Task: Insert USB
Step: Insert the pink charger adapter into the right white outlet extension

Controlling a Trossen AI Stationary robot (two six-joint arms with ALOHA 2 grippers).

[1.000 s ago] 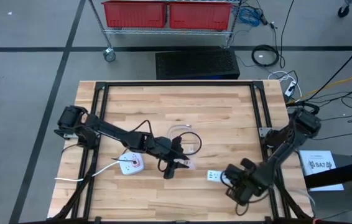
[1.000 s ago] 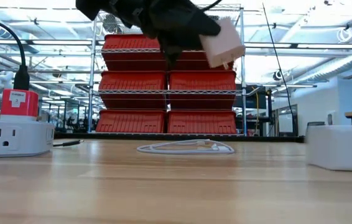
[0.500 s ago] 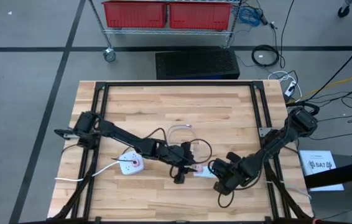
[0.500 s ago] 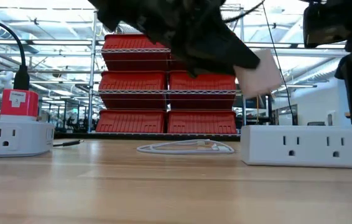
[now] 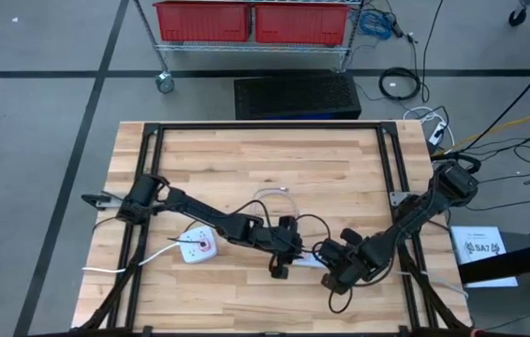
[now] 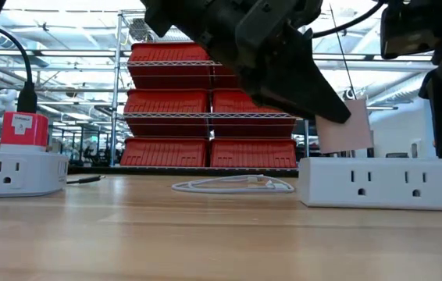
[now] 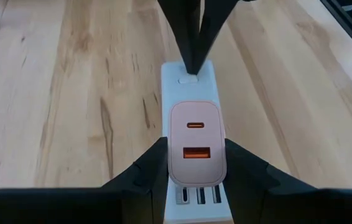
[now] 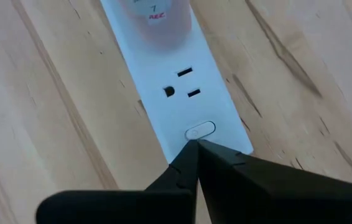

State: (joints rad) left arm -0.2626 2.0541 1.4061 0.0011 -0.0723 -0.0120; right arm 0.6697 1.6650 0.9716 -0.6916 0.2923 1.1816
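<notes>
The left gripper (image 7: 191,180) held the pink USB charger (image 7: 194,142) between part-open jaws, hovering just above the white power strip (image 6: 385,183), aligned along its long axis. The right gripper (image 8: 196,149), jaws shut, pressed the strip's right end against the desk (image 5: 340,168).

The right gripper (image 8: 196,146), fingers pressed together into a single point, rests its tip at the oval switch (image 8: 200,131) of a white power strip (image 8: 163,68) lying on a pale wooden table (image 8: 51,112). Beyond the switch sits a bare three-hole outlet (image 8: 180,83); farther along the strip, a pinkish plug-in body (image 8: 155,14) with red lettering covers the next position.
</notes>
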